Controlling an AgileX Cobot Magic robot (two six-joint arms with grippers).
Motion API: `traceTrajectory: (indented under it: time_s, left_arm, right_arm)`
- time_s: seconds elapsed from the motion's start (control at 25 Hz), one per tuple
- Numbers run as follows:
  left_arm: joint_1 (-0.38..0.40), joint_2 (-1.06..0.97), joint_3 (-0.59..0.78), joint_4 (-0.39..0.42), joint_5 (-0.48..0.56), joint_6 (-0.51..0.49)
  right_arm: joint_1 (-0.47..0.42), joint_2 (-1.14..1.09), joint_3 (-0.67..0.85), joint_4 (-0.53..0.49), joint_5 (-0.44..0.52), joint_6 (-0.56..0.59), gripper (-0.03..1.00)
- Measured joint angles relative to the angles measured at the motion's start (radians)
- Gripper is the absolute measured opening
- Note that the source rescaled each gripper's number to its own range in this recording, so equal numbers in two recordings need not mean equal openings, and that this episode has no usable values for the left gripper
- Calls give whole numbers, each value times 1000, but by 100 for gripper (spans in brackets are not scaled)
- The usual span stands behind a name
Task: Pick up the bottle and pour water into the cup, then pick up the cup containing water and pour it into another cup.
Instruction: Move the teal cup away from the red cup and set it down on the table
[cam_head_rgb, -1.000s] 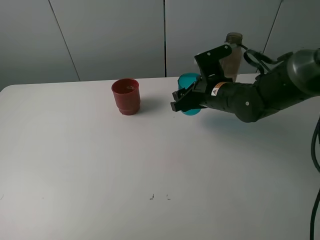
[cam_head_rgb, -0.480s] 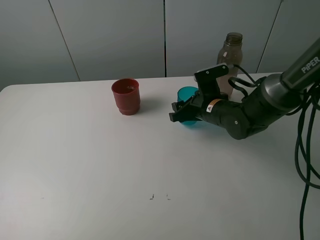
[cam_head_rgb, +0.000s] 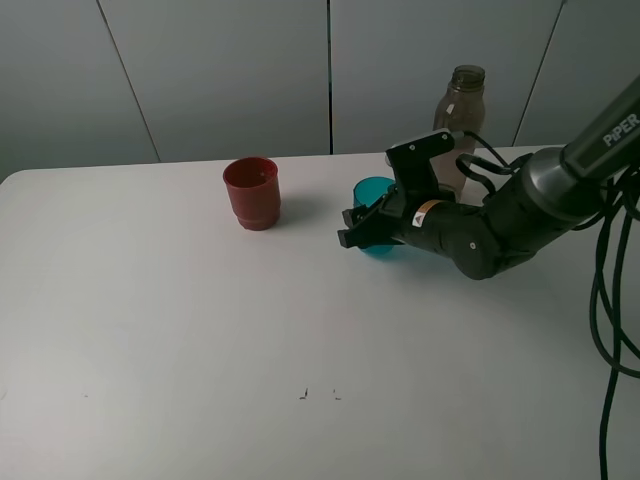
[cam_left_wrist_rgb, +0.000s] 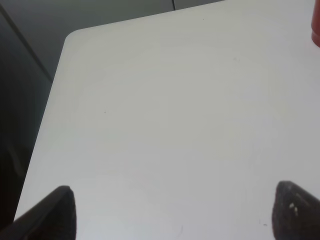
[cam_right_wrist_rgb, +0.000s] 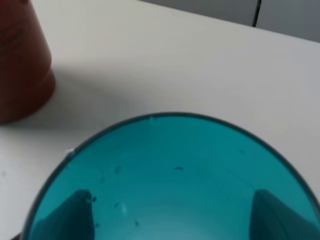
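The teal cup (cam_head_rgb: 374, 190) stands upright on the white table (cam_head_rgb: 200, 330), right of the red cup (cam_head_rgb: 251, 192). My right gripper (cam_head_rgb: 366, 226) is shut on the teal cup from its near side. In the right wrist view the teal cup (cam_right_wrist_rgb: 170, 170) fills the lower half of the frame, and my fingers (cam_right_wrist_rgb: 75, 210) show dark through its walls on both sides. The red cup (cam_right_wrist_rgb: 20, 70) stands just beyond it. Behind the right arm rises the smoky bottle (cam_head_rgb: 460, 115), uncapped. My left gripper (cam_left_wrist_rgb: 175, 215) hangs open over bare table, with nothing between its fingers.
The table's far left corner and edge (cam_left_wrist_rgb: 67, 40) show in the left wrist view, with dark floor beyond. A sliver of the red cup (cam_left_wrist_rgb: 316, 25) sits at that view's border. Black cables (cam_head_rgb: 610, 300) hang at the right.
The right arm has come down from a raised pose, bringing the teal cup lower onto the table. It has barely moved over the last half second.
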Motion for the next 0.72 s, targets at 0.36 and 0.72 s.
traceTrajectory:
  time_s: [0.36, 0.72]
  left_arm:
    - [0, 0, 0, 0, 0, 0]
    - [0, 0, 0, 0, 0, 0]
  right_arm:
    - [0, 10, 0, 0, 11, 2, 3]
    - [0, 17, 0, 0, -11, 49, 48]
